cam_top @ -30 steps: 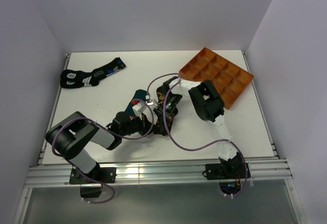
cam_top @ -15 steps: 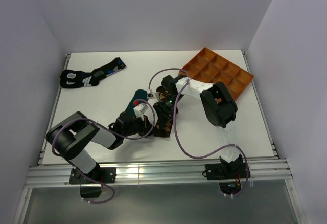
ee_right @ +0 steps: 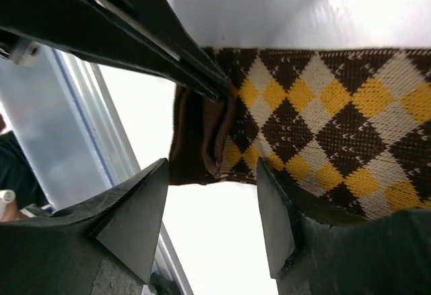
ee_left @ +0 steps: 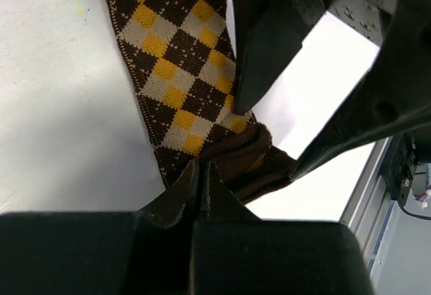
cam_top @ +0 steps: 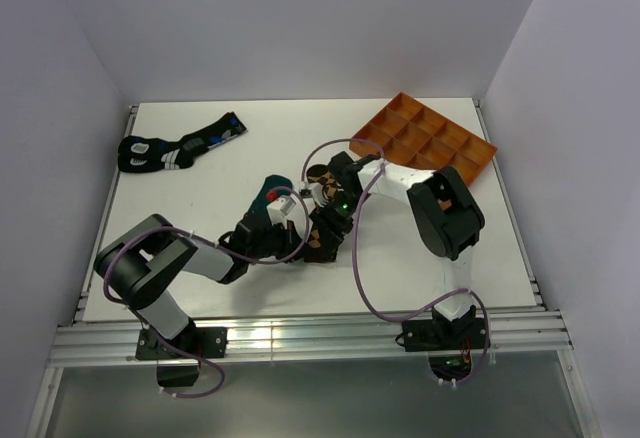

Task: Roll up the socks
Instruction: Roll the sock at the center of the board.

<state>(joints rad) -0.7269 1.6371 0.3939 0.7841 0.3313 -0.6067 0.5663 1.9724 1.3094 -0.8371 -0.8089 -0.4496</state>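
My left pincer (ee_left: 200,170) is closed tight. Its tips meet right at the edge of the checkered sock (ee_right: 316,113), where the dark cuff (ee_left: 249,157) begins. I cannot tell whether a fold of cloth is nipped between them or whether they only press it down. Either way, I read that arm as the anchor that keeps the cuff end from sliding on the tabletop (cam_top: 180,198).

My right pincer (ee_right: 212,174) hangs just above the same cuff with its jaws spread wide and nothing between them. It faces the left pincer from the other side, and the bunched cuff sits in the gap below. The cuff looks doubled over on itself, which I take as the first turn of the roll. I judge the right arm is placed there to take a fresh bite and turn the cloth over again.

The rest of the sock lies flat and stretched out, with its diamond pattern showing. From above, the two wrists crowd together near the middle of the tabletop and hide most of the sock. The teal sock (cam_top: 268,190) lies just beside the left wrist and is partly covered by it. I cannot tell whether it overlaps the checkered sock. Another pair of dark socks (cam_top: 175,148) lies well apart at the far left. An orange compartment tray (cam_top: 450,121) sits at the far right, out of the way of both arms.
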